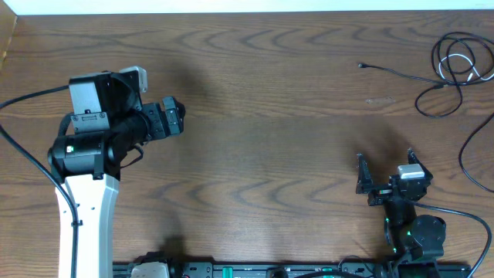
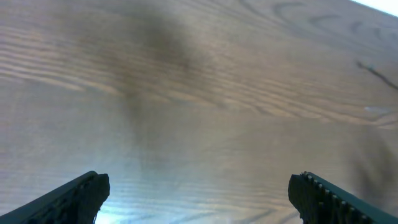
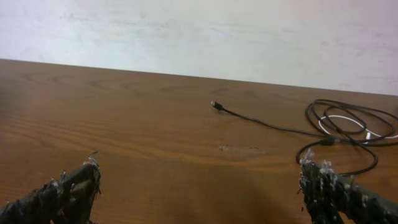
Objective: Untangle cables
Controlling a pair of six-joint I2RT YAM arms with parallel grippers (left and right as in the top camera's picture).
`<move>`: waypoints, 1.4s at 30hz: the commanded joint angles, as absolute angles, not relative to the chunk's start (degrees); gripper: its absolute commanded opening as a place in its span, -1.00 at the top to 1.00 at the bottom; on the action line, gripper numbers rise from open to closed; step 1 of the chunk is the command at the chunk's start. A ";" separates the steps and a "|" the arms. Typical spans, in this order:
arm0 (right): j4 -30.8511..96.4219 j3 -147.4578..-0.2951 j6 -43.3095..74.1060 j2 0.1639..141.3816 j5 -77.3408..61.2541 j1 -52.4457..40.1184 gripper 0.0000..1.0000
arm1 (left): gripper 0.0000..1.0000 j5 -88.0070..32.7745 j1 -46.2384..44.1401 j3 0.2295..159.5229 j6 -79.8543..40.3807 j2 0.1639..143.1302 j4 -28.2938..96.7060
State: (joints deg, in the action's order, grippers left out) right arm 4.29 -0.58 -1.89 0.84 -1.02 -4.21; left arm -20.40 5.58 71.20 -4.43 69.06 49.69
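The cables lie at the far right of the table. A thin black cord with a small plug end runs right into a loose coil of black cords with a white cord looped inside it. In the right wrist view the plug, the black coil and the white cord lie ahead and to the right. My right gripper is open and empty, well short of the coil. My left gripper is open and empty over bare wood, far left of the cables.
The wooden table has a pale wall behind its far edge. A thin black wire curves in from the right edge. The left arm's thick black wire trails off at the left. A cord tip shows in the left wrist view.
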 commanded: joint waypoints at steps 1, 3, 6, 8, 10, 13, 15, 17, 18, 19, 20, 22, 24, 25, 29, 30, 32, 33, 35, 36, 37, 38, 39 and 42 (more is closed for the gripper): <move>4.29 -0.32 -1.32 0.38 -0.34 -4.45 -0.99 | -0.95 -18.44 5.78 72.23 -3.49 69.23 50.41; 4.29 -0.32 -1.32 0.38 -0.36 -4.45 -0.99 | -0.96 -17.78 5.78 72.23 -3.44 68.86 50.54; 4.32 -0.32 -1.32 0.38 -0.34 -4.45 -0.99 | -0.96 -15.51 5.78 71.85 -3.42 66.76 50.50; 4.32 -0.32 -1.32 0.38 -0.34 -4.45 -0.99 | -0.96 -15.33 5.78 70.50 -2.48 64.51 50.04; 4.32 -0.32 -1.32 0.38 -0.34 -4.45 -0.98 | -0.96 -15.35 5.78 67.88 -1.02 61.08 48.25; 4.32 -0.32 -1.32 0.38 -0.34 -4.45 -0.99 | -0.96 -15.38 5.78 61.60 -0.64 54.89 41.43; 4.32 -0.32 -1.32 0.38 -0.34 -4.45 -0.98 | -0.96 -15.38 5.78 55.64 -0.67 49.60 35.29; 4.32 -0.32 -1.32 0.38 -0.34 -4.45 -0.98 | -0.96 -15.42 5.78 49.76 -0.69 44.56 29.82; 4.29 -0.32 -1.32 0.38 -0.34 -4.45 -0.98 | -0.96 -15.59 5.78 46.37 -0.69 41.69 26.79; 4.32 -0.32 -1.32 0.38 -0.36 -4.45 -0.98 | -0.96 -15.84 5.78 41.30 -0.69 37.34 22.50; 4.32 -0.32 -1.32 0.38 -0.34 -4.45 -0.99 | -0.96 -15.84 5.78 38.87 -0.69 35.24 20.58; 4.29 -0.32 -1.32 0.38 -0.36 -4.45 -0.98 | -0.96 -15.81 5.78 33.28 -0.69 30.28 16.47; 4.29 -0.32 -1.32 0.38 -0.34 -4.45 -0.98 | -0.96 -15.79 5.78 28.36 -0.67 25.82 13.32; 4.29 -0.32 -1.32 0.38 -0.34 -4.45 -0.98 | -0.95 -15.79 5.78 26.13 -0.69 23.68 12.03; 4.32 -0.32 -1.32 0.38 -0.34 -4.45 -0.99 | -0.96 -15.77 5.78 18.15 -0.67 15.59 7.88; 4.32 -0.32 -1.32 0.38 -0.36 -4.45 -0.99 | -0.96 -15.77 5.78 16.32 -0.67 13.78 6.68; 4.29 -0.32 -1.32 0.38 -0.36 -4.45 -0.98 | -0.96 -15.75 5.78 13.32 -0.67 10.72 4.73; 4.29 -0.32 -1.32 0.38 -0.34 -4.45 -0.98 | -0.96 -15.75 5.78 11.94 -0.67 9.32 3.79; 4.32 -0.32 -1.32 0.38 -0.34 -4.45 -0.98 | -0.96 -15.75 5.78 9.47 -0.67 7.03 1.96; 4.32 -0.32 -1.32 0.38 -0.36 -4.45 -0.99 | -0.96 -15.75 5.78 8.38 -0.67 6.09 1.06; 4.29 -0.32 -1.32 0.38 -0.34 -4.45 -0.98 | -0.96 -15.75 5.78 7.42 -0.67 5.32 0.34; 4.29 -0.32 -1.32 0.38 -0.36 -4.45 -0.99 | -0.96 -15.75 5.78 6.37 -0.67 4.56 -0.23; 4.32 -0.32 -1.32 0.38 -0.34 -4.45 -0.99 | -0.95 -15.75 5.78 5.43 -0.64 3.92 -0.69; 4.29 -0.32 -1.32 0.38 -0.34 -4.45 -0.99 | -0.96 -15.49 5.76 3.64 -0.67 2.83 -0.95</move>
